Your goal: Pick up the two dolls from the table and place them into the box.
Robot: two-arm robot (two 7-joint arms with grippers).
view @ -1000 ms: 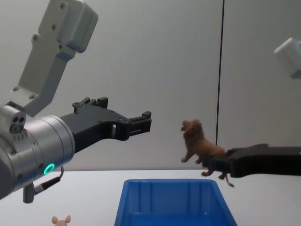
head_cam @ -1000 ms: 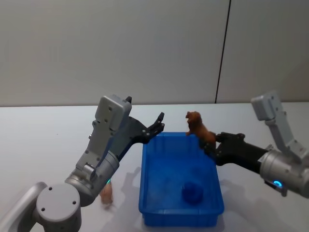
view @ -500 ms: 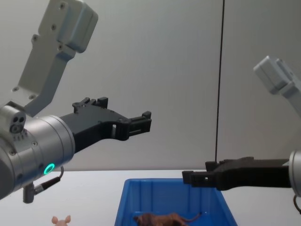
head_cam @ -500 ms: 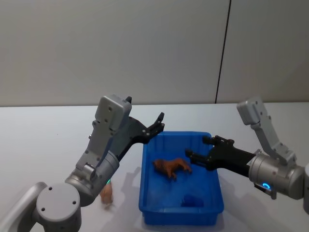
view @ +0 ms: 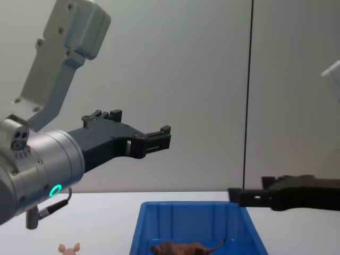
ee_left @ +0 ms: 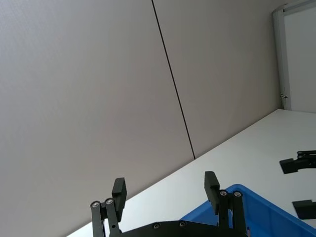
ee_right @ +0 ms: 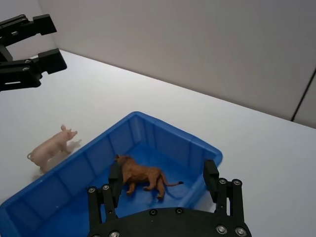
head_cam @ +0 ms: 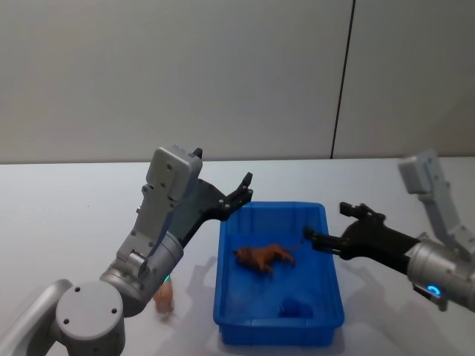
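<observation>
Both spread empty, left gripper, right gripper, brown doll in box

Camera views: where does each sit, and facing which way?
Head: high, facing down at the box, left gripper and right gripper showing.
Chest: low, facing forward over the table, both grippers showing.
Left wrist: behind its open fingers, facing the wall.
Right wrist: behind its open fingers, facing down into the box.
Head and right wrist share: brown doll in box, pink doll beside it.
</observation>
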